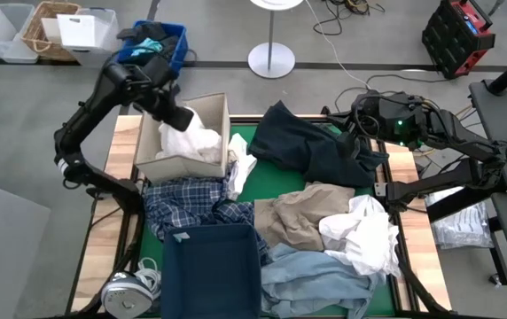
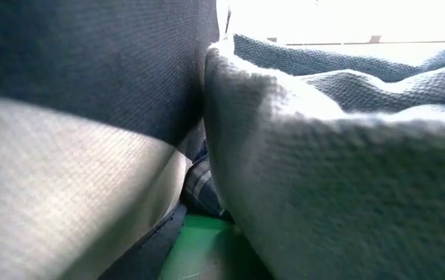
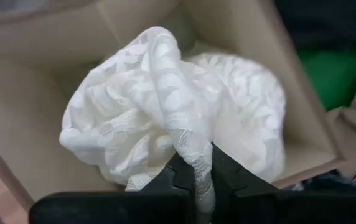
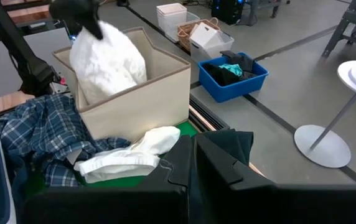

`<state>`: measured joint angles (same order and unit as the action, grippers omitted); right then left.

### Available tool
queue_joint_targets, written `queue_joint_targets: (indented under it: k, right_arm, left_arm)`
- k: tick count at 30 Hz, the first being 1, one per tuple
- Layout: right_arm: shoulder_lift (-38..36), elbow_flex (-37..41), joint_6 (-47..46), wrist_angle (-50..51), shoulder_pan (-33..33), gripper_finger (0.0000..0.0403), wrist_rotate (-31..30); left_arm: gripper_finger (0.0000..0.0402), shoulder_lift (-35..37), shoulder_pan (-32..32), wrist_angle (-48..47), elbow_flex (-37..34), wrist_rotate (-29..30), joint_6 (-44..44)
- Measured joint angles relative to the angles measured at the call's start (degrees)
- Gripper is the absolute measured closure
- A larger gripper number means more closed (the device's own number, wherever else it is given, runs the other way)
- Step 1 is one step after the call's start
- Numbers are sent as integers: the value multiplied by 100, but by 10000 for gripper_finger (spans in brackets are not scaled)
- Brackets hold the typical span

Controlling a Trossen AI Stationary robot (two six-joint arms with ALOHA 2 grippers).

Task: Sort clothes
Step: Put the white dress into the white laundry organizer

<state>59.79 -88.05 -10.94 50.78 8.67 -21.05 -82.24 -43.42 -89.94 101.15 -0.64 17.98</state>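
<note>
A white lace garment (image 3: 165, 118) hangs bunched over the inside of the beige fabric box (image 1: 183, 162), which stands at the far left part of the surface (image 1: 417, 226). The left gripper (image 3: 201, 171) holds it from above: the jaws are closed on a twisted strand of the lace, with almost no gap between the fingers (image 3: 178, 177). Just beside the box, on the green mat, lies another white shirt (image 4: 131, 152), and next to it the blue-white plaid shirt (image 1: 183, 202) spreads out toward the near edge, touching a navy bin (image 1: 211, 270). In the middle the dark navy piece (image 1: 311, 146) lies at the far side, the tan trousers (image 1: 298, 213) lie below it, and a white shirt (image 1: 364, 235) rests partly over them, with the light blue denim (image 1: 311, 279) at the near edge (it fills most of the low view). The right gripper (image 4: 193, 158) waits at the far right of the surface, above the dark navy piece; its jaws are nearly together and hold nothing. Beyond the surface a blue crate (image 4: 234, 74) stands on the floor.
</note>
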Motion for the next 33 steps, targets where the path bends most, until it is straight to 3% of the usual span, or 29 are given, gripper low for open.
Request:
queue_joint_targets:
  k: [19,33]
  right_arm:
    - [0,0,0,0,-2,390,-1]
    - [0,0,-61,0,-2,390,1]
  left_arm:
    - [401,-318,-188,218,-1363,13,-493]
    - [388,-632,-186,249,-1391,11,-624]
